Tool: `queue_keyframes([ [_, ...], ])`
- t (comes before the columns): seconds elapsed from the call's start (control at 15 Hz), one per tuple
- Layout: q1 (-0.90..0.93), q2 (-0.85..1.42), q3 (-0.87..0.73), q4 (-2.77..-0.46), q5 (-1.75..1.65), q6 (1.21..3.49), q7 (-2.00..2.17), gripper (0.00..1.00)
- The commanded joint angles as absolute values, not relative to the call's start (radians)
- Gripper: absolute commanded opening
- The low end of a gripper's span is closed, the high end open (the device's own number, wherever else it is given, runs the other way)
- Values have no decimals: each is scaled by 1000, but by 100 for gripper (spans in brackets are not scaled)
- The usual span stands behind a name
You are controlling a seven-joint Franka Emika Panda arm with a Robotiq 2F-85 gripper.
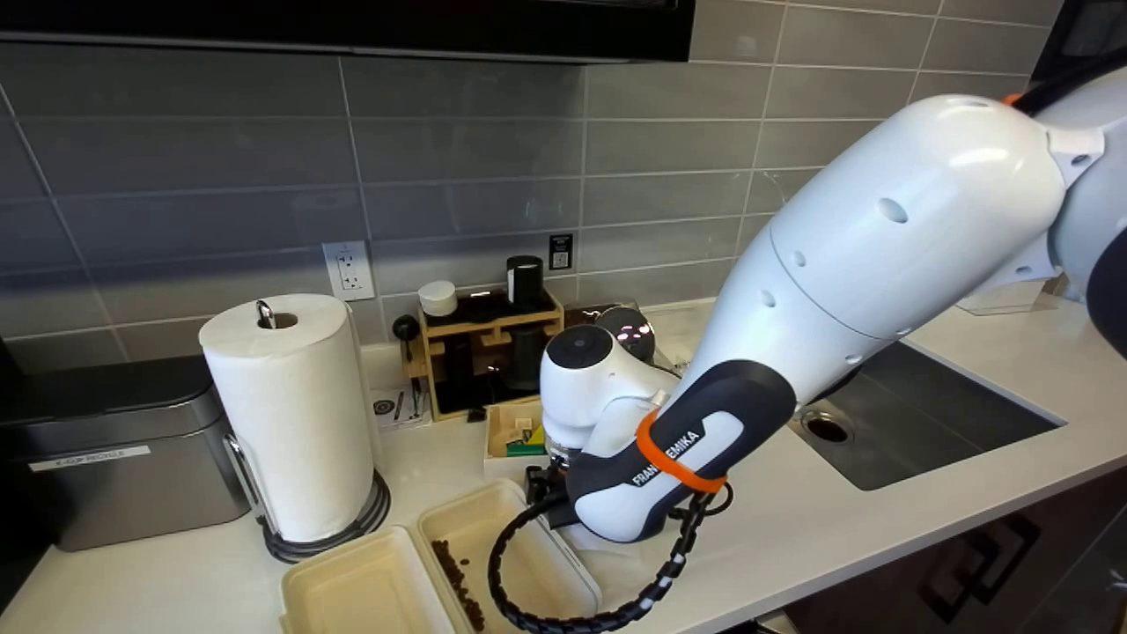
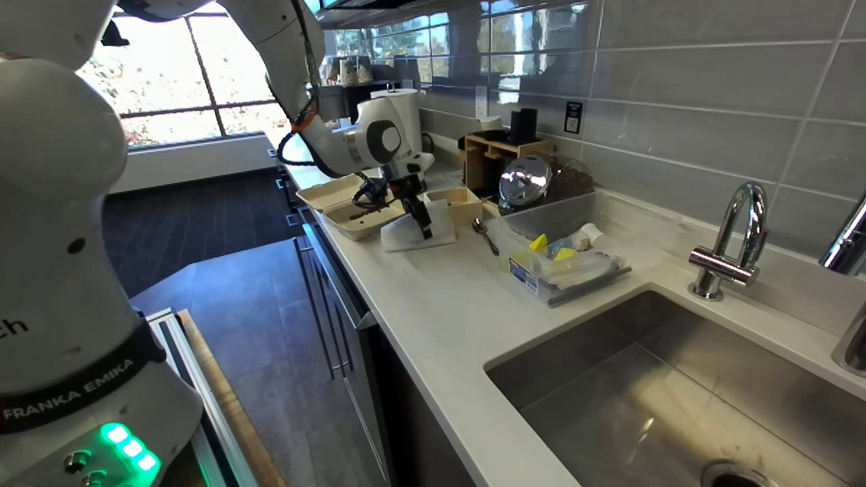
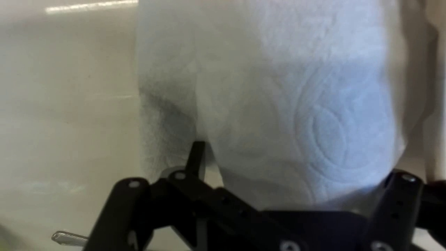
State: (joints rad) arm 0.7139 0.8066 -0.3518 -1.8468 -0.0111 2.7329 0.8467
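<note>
Wrist view: paper towel (image 3: 264, 104) is blurred, cut off at top; spoon (image 3: 69, 238), lower left — partly hidden behind gripper (image 3: 296, 158). Brown bits (image 1: 454, 574), bottom of an exterior view — too small to identify.

Both exterior views overlook the same counter (image 2: 440, 297); the wrist view faces paper (image 3: 271, 115) up close.

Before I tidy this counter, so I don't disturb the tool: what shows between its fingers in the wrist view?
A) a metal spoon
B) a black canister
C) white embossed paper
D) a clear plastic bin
C: the wrist view shows white embossed paper in the gap of the open tool.
</note>
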Motion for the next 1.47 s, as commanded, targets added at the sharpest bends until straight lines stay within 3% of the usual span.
queue_keyframes([
  [0.0,709,846,-348,-1787,-74,2666,904,100],
  [0.93,633,843,-238,-1744,-100,2631,891,100],
  [1.4,641,841,-257,-1748,-119,2624,935,100],
])
